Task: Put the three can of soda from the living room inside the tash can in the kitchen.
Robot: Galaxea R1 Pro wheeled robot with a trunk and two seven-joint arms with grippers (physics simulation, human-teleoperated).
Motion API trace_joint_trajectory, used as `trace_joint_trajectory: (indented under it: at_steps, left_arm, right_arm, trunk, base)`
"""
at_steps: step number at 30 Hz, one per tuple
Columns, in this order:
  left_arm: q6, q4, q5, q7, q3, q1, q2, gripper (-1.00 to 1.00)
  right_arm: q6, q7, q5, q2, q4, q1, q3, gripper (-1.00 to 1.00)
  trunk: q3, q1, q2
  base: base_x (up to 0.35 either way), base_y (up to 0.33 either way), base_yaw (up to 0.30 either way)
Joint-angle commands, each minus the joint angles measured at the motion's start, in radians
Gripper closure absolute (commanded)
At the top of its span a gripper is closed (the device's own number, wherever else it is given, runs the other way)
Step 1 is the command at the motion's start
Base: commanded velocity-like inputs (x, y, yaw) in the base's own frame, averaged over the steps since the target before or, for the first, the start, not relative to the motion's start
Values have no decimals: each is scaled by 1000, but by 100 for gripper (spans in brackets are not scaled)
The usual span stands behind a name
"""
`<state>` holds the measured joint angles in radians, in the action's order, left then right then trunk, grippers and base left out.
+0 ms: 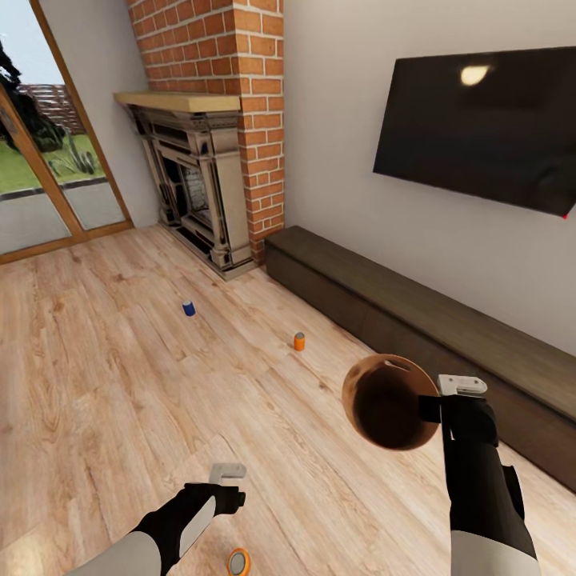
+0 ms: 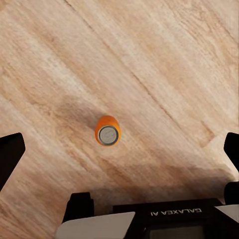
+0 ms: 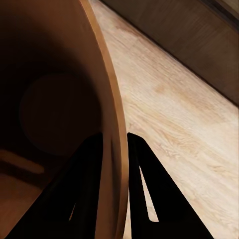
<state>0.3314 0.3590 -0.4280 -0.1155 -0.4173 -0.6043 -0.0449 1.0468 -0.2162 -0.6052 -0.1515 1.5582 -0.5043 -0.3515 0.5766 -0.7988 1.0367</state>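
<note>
Cans all lie on the floor (image 1: 96, 376): orange can (image 2: 107, 130) under my spread, empty left hand (image 1: 228, 472). Right hand (image 3: 113, 164) pinches the tash can (image 1: 390, 400) rim; nothing binned yet.

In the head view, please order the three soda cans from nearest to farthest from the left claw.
1. The orange can at the bottom edge, on the floor just below the left claw.
2. The second orange can, mid-floor, ahead and to the right, in front of the bench.
3. The blue can, farther ahead, toward the fireplace.
</note>
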Motion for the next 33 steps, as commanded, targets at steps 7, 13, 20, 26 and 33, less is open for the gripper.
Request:
trace_joint_trajectory:
  at_steps: [7, 13, 20, 26, 33]
  left_arm:
    - [0, 0, 3, 0, 0, 0, -1, -100]
    - [0, 0, 4, 0, -1, 0, -1, -100]
    - [0, 0, 6, 0, -3, 0, -1, -100]
    - [0, 0, 6, 0, -5, 0, -1, -100]
    - [0, 0, 6, 0, -6, 0, -1, -100]
  right_arm:
    - [0, -5, 8, 0, 5, 0, 0, 100]
    - [0, -5, 6, -3, 12, 1, 0, 100]
    - [0, -5, -3, -4, 10, -3, -10, 100]
    - [0, -5, -4, -8, 12, -21, -15, 100]
    - [0, -5, -4, -23, 11, -75, -28, 100]
  trunk:
    - [22, -27, 49]
    - [41, -50, 91]
    - [63, -77, 140]
    - [81, -100, 182]
    - [103, -127, 231]
  base:
    - [0, 0, 0]
    - [0, 0, 0]
    - [0, 0, 0]
    - [0, 0, 0]
    - [0, 0, 0]
